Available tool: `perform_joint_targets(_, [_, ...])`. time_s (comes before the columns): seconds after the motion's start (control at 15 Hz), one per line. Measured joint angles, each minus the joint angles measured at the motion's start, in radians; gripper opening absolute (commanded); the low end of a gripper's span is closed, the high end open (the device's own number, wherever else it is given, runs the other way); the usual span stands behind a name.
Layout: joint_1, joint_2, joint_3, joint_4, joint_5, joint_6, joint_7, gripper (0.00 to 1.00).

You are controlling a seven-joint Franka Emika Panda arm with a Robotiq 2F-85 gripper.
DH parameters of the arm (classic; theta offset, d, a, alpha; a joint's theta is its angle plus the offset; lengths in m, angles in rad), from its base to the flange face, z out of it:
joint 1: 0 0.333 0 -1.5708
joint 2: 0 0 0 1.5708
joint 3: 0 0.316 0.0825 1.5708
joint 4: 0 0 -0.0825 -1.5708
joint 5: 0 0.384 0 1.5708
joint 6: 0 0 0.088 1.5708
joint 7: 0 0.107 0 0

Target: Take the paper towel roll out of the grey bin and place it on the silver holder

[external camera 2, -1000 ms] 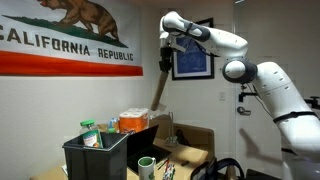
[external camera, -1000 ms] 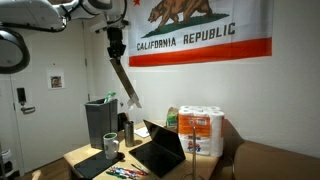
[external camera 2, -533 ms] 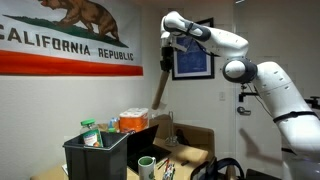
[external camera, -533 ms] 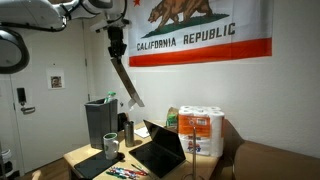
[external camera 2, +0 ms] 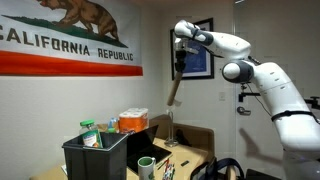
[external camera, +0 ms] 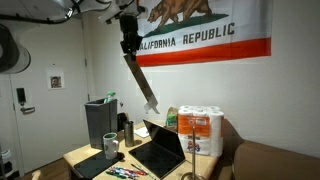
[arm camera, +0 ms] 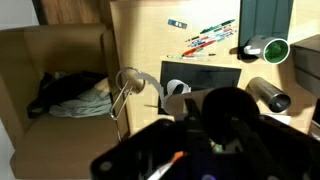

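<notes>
My gripper (external camera: 129,47) is high above the table and shut on the top end of the paper towel roll (external camera: 143,85), a long, slim, pale tube that hangs slanted in the air, clear of the grey bin (external camera: 98,124). Both show in an exterior view, the gripper (external camera 2: 181,48) with the roll (external camera 2: 174,90) below it, right of the bin (external camera 2: 95,158). In the wrist view the roll (arm camera: 228,118) is seen end-on behind my gripper's (arm camera: 215,135) fingers. The silver holder (arm camera: 124,86), a thin wire stand, is at the table edge.
An open laptop (external camera: 160,150) sits on the table beside a wrapped pack of white rolls (external camera: 200,132). A green-rimmed cup (arm camera: 270,47), pens (arm camera: 205,38) and a dark bottle (arm camera: 268,94) lie on the table. A brown couch (arm camera: 60,70) holding a bag borders the table.
My gripper has carried the roll sideways away from above the bin, toward the laptop side of the table. The roll still hangs slanted from the jaws.
</notes>
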Motion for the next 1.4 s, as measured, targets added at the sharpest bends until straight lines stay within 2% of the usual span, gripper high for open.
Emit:
perform_joint_targets(0.2, [-0.082, 0.025, -0.004, 0.0, 0.0, 0.002, -0.08, 0.04])
perform_joint_targets(0.4, [-0.123, 0.065, -0.004, 0.002, 0.0, 0.02, -0.1, 0.05])
perform_joint_targets(0.93, [-0.125, 0.17, -0.003, 0.051, 0.0, 0.124, -0.084, 0.04])
perform_joint_targets(1.27, [-0.123, 0.248, -0.005, 0.177, 0.0, 0.128, -0.045, 0.04])
perform_joint_targets(1.4, [-0.125, 0.255, -0.005, 0.177, -0.002, 0.165, -0.029, 0.04])
